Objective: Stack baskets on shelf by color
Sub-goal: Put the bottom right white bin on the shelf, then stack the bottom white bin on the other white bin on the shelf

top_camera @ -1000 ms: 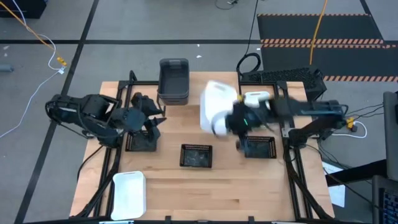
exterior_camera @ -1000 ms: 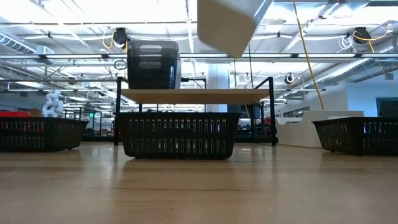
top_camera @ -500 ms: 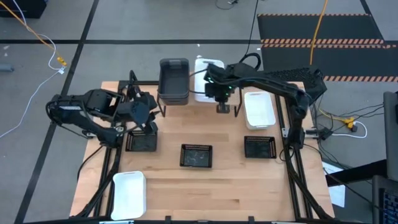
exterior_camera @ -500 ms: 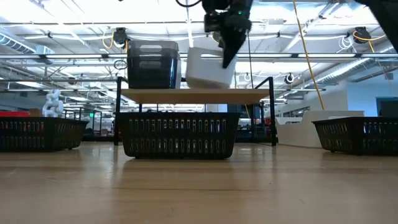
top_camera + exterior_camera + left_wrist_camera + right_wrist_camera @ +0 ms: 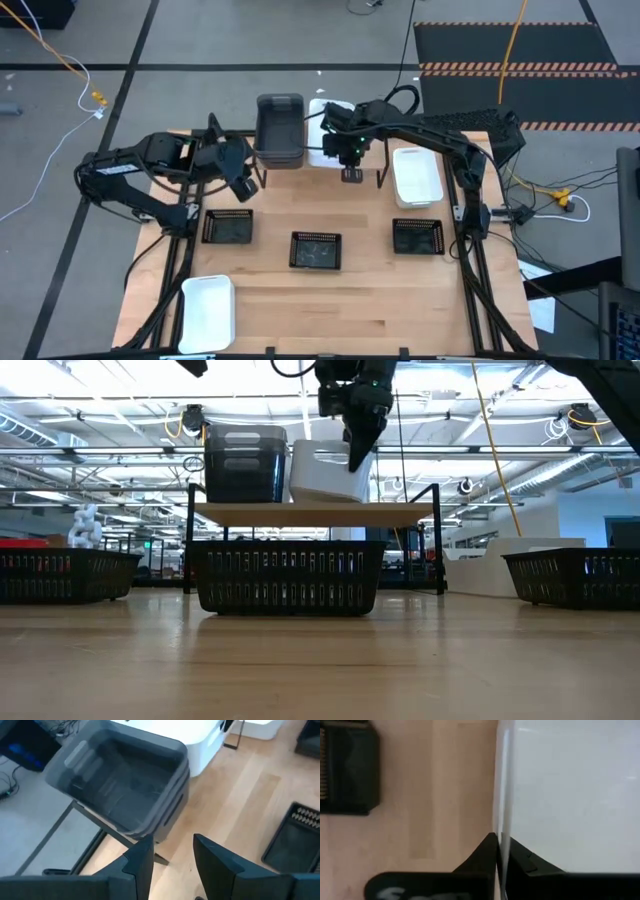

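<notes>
The white basket is on the shelf beside the stack of dark grey baskets, with my right gripper shut on it from above. My left gripper is open and empty. It hovers just in front of the grey stack, off the table. A second white basket lies on the table right of the shelf. A third white basket lies at the near left corner. Three black mesh trays stand in a row on the table. My right gripper pinches the white basket's wall at its rim, at the basket's near end, with one finger inside and one outside. The fingers come from above, pointing down. The basket's bottom is at the shelf top, slightly tilted, against the grey stack.
The right part of the shelf plank is bare. Thin black shelf legs stand on the table near my right gripper. Bare wood lies along the table's near edge.
My right gripper carried the white basket from above the table's middle toward the far edge, then lowered it onto the shelf beside the grey stack. My left gripper moved from over the left mesh tray toward the grey stack.
</notes>
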{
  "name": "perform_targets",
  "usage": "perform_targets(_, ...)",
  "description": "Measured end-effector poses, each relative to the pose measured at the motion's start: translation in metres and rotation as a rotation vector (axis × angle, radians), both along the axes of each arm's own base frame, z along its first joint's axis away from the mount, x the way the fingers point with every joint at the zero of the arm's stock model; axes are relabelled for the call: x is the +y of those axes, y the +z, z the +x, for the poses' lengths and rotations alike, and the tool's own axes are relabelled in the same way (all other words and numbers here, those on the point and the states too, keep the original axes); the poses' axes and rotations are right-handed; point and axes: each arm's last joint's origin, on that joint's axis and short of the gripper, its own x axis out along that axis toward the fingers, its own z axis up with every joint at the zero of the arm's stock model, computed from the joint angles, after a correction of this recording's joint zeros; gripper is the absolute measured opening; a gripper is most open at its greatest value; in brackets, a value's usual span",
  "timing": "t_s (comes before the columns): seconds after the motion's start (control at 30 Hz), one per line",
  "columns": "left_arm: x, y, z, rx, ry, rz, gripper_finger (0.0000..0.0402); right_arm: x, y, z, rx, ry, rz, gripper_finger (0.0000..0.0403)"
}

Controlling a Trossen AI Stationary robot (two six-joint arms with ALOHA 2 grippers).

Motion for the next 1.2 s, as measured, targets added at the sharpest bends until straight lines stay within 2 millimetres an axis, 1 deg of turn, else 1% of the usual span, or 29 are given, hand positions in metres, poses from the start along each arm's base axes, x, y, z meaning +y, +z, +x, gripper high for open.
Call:
perform_targets(0.13,0.002,0.001,0.001,-0.019,0.014,-0.003,0.014,-0.003,0.003,0.001,-0.025,0.002,-0.052,0.0044)
perform_targets(0.33,0.003,0.002,0.002,-0.04,0.026,-0.009,0.014,-0.002,0.005,-0.001,-0.012,0.047,-0.077,0.0109)
perform_targets(0.4,0.003,0.002,0.002,-0.045,0.032,-0.013,0.014,0.0,0.013,-0.007,-0.022,0.043,-0.08,0.0127)
perform_targets(0.43,0.003,0.002,0.002,-0.048,0.037,-0.016,0.014,0.002,0.021,-0.013,-0.043,0.035,-0.085,0.0132)
perform_targets(0.5,0.003,0.002,0.002,-0.05,0.039,-0.018,0.014,0.008,0.043,-0.028,-0.104,0.015,-0.1,0.0138)
perform_targets(0.6,0.003,0.002,0.002,-0.052,0.043,-0.018,0.014,0.019,0.078,-0.062,-0.196,-0.03,-0.115,0.0139)
perform_targets(0.63,0.004,0.002,0.003,-0.056,0.047,-0.018,0.014,0.022,0.085,-0.076,-0.213,-0.047,-0.109,0.0138)
perform_targets(0.7,0.005,0.003,0.004,-0.077,0.053,-0.018,0.014,0.031,0.09,-0.105,-0.207,-0.056,-0.085,0.0136)
perform_targets(0.77,0.006,0.004,0.006,-0.097,0.051,-0.015,0.014,0.043,0.082,-0.133,-0.169,-0.045,-0.077,0.0135)
perform_targets(0.8,0.006,0.005,0.007,-0.107,0.043,-0.01,0.014,0.049,0.073,-0.147,-0.144,-0.037,-0.072,0.0135)
perform_targets(0.87,0.006,0.007,0.009,-0.124,0.027,0.002,0.014,0.061,0.049,-0.167,-0.09,-0.03,-0.048,0.0135)
perform_targets(0.93,0.006,0.009,0.011,-0.146,0.019,0.008,0.014,0.072,0.019,-0.186,-0.013,-0.06,-0.002,0.0135)
perform_targets(1.0,0.006,0.009,0.012,-0.16,0.018,0.008,0.014,0.081,-0.009,-0.201,0.063,-0.081,0.033,0.0135)
perform_targets(1.1,0.006,0.011,0.013,-0.177,0.017,0.009,0.014,0.091,-0.044,-0.218,0.16,-0.083,0.032,0.0135)
perform_targets(1.2,0.007,0.01,0.017,-0.177,0.012,0.018,0.014,0.094,-0.075,-0.226,0.229,-0.052,0.012,0.0135)
